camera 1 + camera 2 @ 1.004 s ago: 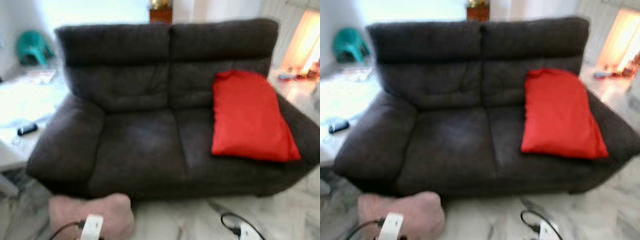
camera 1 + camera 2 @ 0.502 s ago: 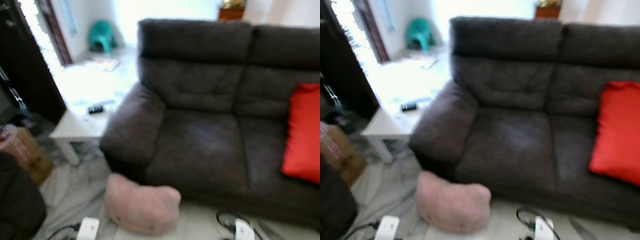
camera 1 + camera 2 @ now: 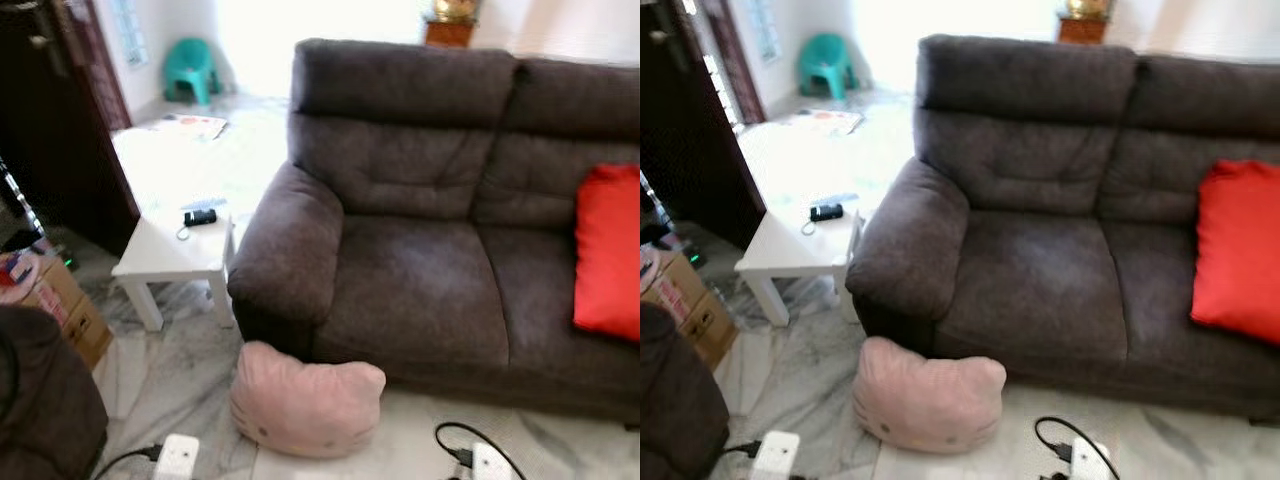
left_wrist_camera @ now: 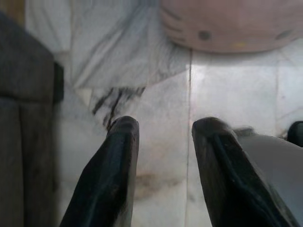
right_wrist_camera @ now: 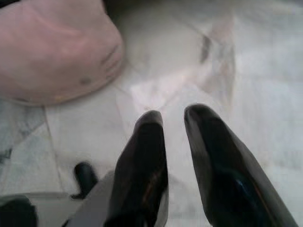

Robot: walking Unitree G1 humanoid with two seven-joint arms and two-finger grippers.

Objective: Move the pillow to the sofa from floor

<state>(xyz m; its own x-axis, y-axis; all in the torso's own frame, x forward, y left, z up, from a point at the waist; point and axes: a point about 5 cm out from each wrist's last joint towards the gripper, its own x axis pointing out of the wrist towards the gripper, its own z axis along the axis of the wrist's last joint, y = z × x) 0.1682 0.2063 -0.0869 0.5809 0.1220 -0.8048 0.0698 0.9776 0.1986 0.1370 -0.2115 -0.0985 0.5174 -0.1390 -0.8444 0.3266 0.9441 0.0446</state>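
At the far left a dark doorway and a brown cardboard box point(image 3: 62, 300) stand beside a small white low bench point(image 3: 172, 250) that carries a black handset point(image 3: 200, 216); a teal plastic stool point(image 3: 190, 70) sits further back on the bright floor. Next comes the soft pink cat-face pillow point(image 3: 305, 398), lying on the grey-veined marble floor point(image 3: 170, 370) just in front of the left armrest of the dark grey two-seat fabric sofa point(image 3: 420, 280), its long axis running roughly along the sofa's front edge. A red rectangular cushion point(image 3: 608, 250) leans on the sofa's right seat. The left tool point(image 4: 161, 142) hangs above bare marble with its two black fingers point(image 4: 118, 165) apart and nothing between them; the pillow lies ahead of it, beyond the fingertips. The right tool point(image 5: 175, 123) likewise hovers over the floor, fingers a little apart and empty, with the pillow ahead and off to one side. Both tools are near the pillow without touching it; the left appears the more squarely aimed, so the pickup probably falls to it or to both together.
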